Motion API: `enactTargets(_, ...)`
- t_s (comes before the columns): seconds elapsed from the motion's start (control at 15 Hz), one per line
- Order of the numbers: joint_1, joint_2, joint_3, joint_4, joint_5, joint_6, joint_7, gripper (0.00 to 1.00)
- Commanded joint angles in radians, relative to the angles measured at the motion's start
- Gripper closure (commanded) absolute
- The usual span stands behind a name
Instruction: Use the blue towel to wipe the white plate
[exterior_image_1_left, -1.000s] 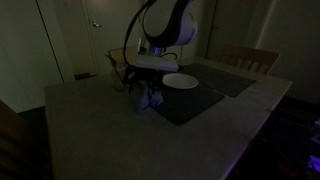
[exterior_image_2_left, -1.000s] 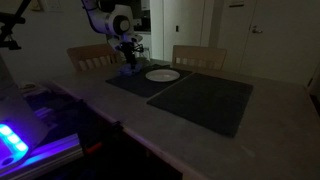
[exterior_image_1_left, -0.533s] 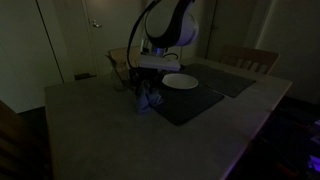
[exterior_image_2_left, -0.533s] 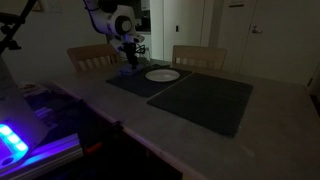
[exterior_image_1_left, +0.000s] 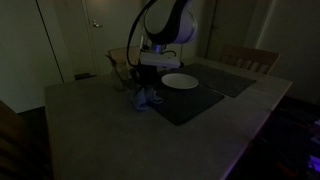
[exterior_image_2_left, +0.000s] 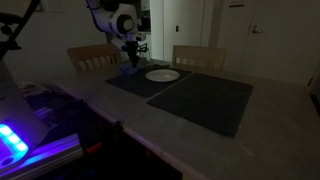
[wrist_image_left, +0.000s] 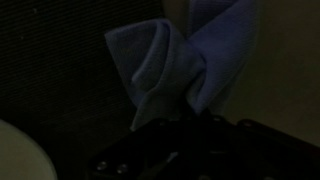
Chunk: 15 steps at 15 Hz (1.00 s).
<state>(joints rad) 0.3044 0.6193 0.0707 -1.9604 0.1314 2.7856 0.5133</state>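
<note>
The blue towel (wrist_image_left: 180, 55) is bunched into folds, and its gathered part runs down into my gripper (wrist_image_left: 186, 114), which is shut on it. In both exterior views the towel (exterior_image_1_left: 146, 98) (exterior_image_2_left: 127, 70) lies at the corner of a dark placemat with the gripper (exterior_image_1_left: 144, 90) (exterior_image_2_left: 130, 64) right on top of it. The white plate (exterior_image_1_left: 180, 81) (exterior_image_2_left: 162, 75) sits on the same mat, just beside the towel. A pale edge of the plate (wrist_image_left: 18, 158) shows at the lower left of the wrist view. The fingertips are lost in the dark.
Two dark placemats (exterior_image_1_left: 195, 102) (exterior_image_2_left: 205, 100) lie on the grey table (exterior_image_1_left: 90, 130). Wooden chairs (exterior_image_1_left: 250, 58) (exterior_image_2_left: 198, 56) stand along the table's far side. The room is very dim.
The jaws have gone from open to shut around the bunched towel. The arm has stayed over the same spot beside the plate.
</note>
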Motion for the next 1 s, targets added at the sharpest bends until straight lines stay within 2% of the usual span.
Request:
enactTargets(0.0, -0.069, -0.006, 0.063, 0.041, 0.042, -0.064, -0.131, 0.98)
enactTargets(0.27, -0.136, -0.010, 0.125, 0.082, 0.087, -0.146, -0.252, 0.98)
enactTargets(0.93, -0.173, -0.031, 0.085, 0.173, 0.041, -0.326, -0.409, 0.98)
